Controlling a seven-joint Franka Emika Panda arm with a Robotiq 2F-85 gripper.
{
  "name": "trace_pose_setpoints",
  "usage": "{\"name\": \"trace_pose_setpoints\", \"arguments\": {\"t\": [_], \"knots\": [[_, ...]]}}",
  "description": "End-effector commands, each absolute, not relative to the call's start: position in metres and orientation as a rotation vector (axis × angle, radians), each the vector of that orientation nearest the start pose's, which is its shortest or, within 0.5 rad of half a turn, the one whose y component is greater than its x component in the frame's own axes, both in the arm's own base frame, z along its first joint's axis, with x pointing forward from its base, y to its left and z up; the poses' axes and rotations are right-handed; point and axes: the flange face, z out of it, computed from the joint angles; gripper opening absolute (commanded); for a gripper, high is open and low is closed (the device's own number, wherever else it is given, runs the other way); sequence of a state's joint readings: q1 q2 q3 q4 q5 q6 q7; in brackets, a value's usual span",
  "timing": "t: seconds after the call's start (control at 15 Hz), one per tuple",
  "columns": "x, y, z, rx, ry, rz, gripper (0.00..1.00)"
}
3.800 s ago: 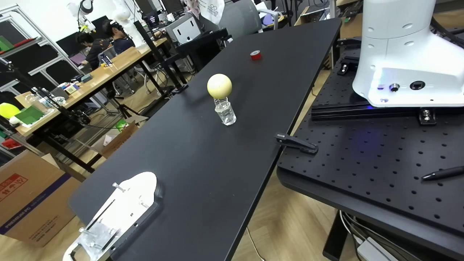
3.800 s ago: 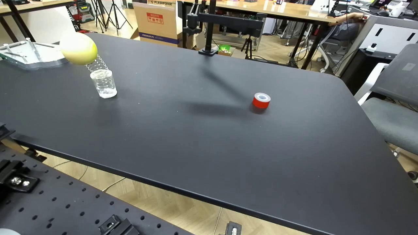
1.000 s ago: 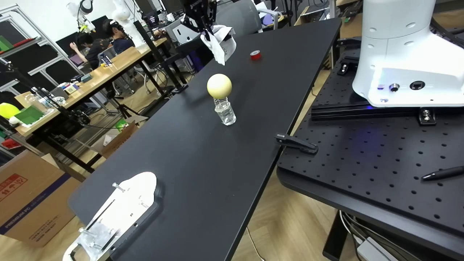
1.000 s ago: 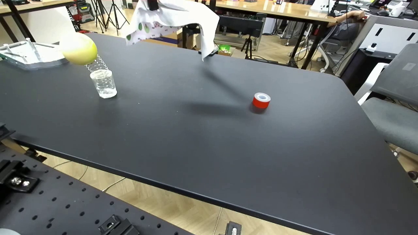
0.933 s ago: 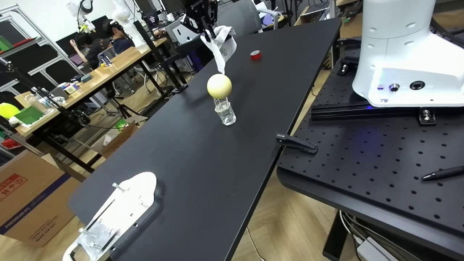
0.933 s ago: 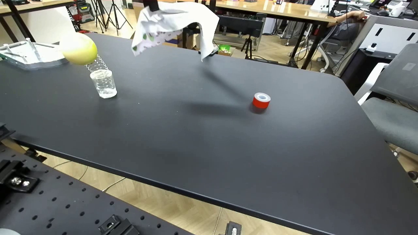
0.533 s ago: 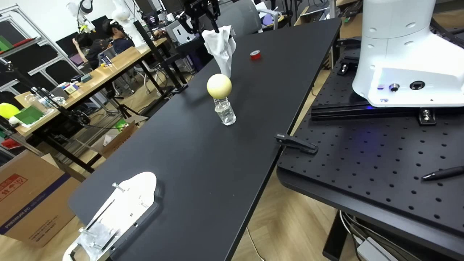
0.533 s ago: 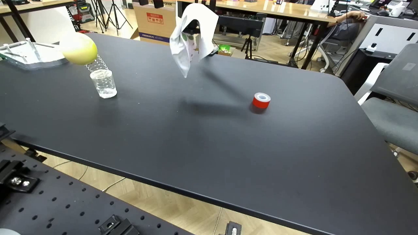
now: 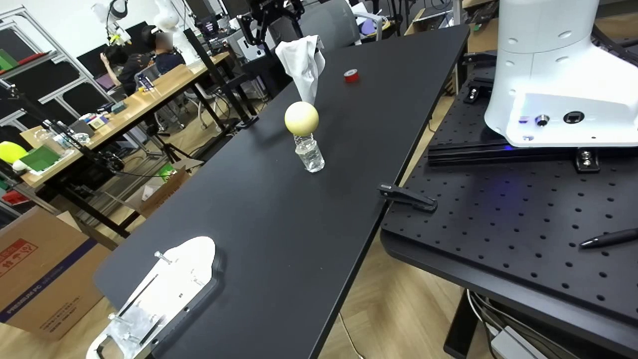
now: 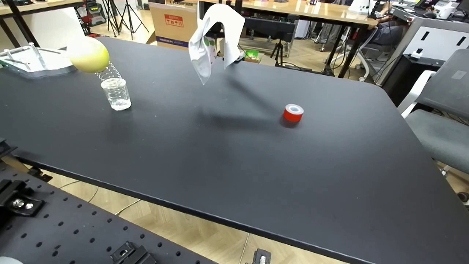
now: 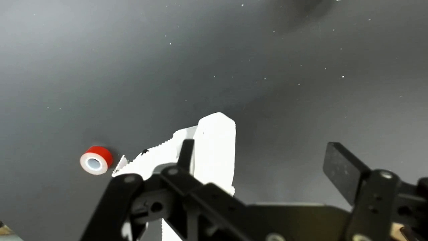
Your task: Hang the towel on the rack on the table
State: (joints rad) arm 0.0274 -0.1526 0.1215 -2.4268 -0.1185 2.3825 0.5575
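The white towel (image 9: 301, 60) hangs draped over an arm of the black rack (image 9: 217, 75) at the table's far edge. In an exterior view the towel (image 10: 228, 22) folds over the top, both ends drooping, with green print inside. Most of the arm beneath is covered by it. My gripper (image 9: 279, 44) stands open just above and beside the towel, apart from it. Seen from the wrist, the gripper (image 11: 260, 145) has its jaws spread wide with bare table between them; the towel (image 11: 215, 147) lies beyond and beside the left finger (image 11: 186, 155).
A red tape roll (image 10: 293, 113) lies on the table (image 10: 256, 165). Closer to the other end, a yellow ball (image 9: 301, 118) sits on a clear cup (image 9: 310, 155). A white pegged board (image 9: 169, 284) and a black clamp (image 9: 407, 197) stand at the edges.
The jaws have parted and let go of the towel. Its released end has dropped down beside the rack's arm, and my gripper is lower than before.
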Motion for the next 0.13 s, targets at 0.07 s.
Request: {"name": "trace_pose_setpoints", "arguments": {"t": [0.07], "knots": [[0.4738,0.0698,0.3757,-3.153,0.518,-0.216,0.99]]}}
